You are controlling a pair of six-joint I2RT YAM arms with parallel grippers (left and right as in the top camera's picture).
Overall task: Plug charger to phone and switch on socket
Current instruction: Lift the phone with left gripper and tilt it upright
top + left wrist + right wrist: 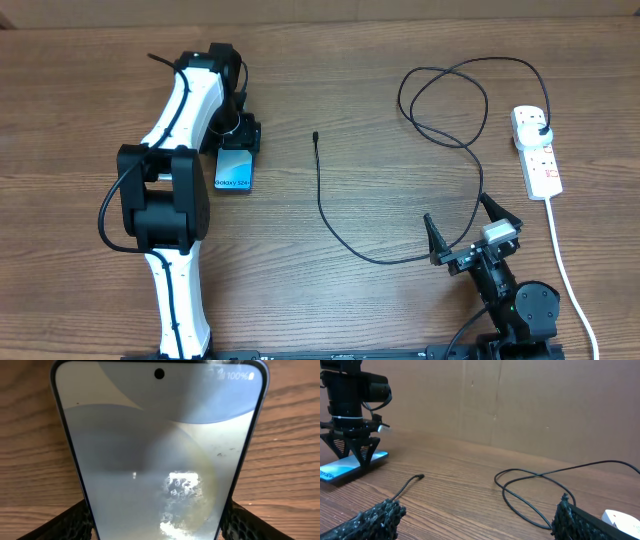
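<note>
The phone lies flat on the table at the left, its light-blue screen lit and reading "Galaxy S24". My left gripper stands over its far end; in the left wrist view its black fingers press both long edges of the phone. The charger's thin black cable lies loose on the table, its plug tip right of the phone and apart from it. Its white adapter sits in the white socket strip at the far right. My right gripper is open and holds nothing, raised above the cable's bend.
The strip's white cord runs down the right side to the front edge. The cable makes big loops at the back right, seen ahead of the right gripper as loops. A brown board wall stands behind the table.
</note>
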